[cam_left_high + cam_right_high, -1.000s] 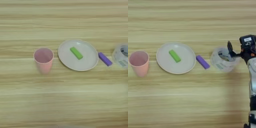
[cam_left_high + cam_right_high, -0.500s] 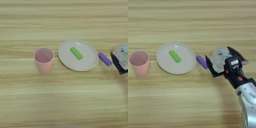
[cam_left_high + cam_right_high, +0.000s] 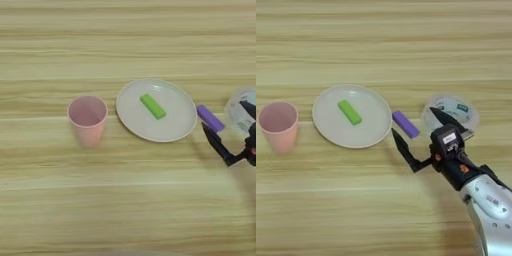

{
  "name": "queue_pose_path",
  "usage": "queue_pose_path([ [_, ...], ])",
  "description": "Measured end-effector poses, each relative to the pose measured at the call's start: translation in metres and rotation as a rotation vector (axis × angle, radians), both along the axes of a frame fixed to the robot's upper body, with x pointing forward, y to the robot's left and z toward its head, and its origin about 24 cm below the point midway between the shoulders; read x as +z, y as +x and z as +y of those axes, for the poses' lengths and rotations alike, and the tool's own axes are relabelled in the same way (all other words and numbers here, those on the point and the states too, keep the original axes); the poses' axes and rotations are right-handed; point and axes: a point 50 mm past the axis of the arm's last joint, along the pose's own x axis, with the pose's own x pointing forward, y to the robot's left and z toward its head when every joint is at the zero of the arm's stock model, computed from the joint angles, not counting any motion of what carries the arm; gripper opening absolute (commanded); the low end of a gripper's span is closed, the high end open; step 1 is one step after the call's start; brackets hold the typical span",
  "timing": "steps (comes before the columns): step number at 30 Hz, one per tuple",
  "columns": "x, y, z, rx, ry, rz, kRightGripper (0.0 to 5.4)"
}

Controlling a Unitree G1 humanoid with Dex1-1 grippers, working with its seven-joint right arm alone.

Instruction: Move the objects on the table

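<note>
Pink cup [image 3: 87, 116] upright, left of round white plate [image 3: 175, 129]; close, apart.

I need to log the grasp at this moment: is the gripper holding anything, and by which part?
Nothing is held. The right gripper is open, its fingers spread above the table near the purple bar and the tape roll.

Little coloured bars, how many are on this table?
2. A small bright green bar lies on the round white plate; a small purple bar lies on the wooden table between that plate and the clear tape roll. None looks hidden.
</note>
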Motion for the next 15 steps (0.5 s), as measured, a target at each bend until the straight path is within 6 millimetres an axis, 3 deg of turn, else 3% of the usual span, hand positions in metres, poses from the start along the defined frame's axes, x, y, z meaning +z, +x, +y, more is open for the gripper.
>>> queue_pose_path([
  [15, -0.032, 0.015, -0.007, -0.052, 0.044, 0.147, 5.38],
])
